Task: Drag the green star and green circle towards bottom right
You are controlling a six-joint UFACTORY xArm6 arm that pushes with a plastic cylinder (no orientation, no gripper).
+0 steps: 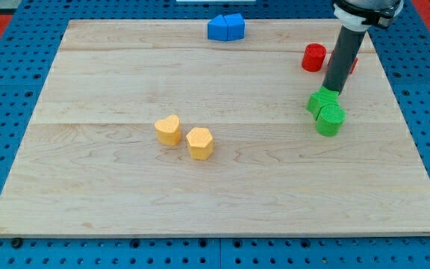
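The green star and the green circle sit touching each other at the view's right, the circle just below and right of the star. My tip rests at the star's upper right edge, touching or nearly touching it. The dark rod rises from there toward the view's top right.
A red cylinder stands above the green pair, with another red block partly hidden behind the rod. Two blue blocks sit at the top edge. A yellow heart and a yellow hexagon lie left of centre. The wooden board lies on a blue pegboard.
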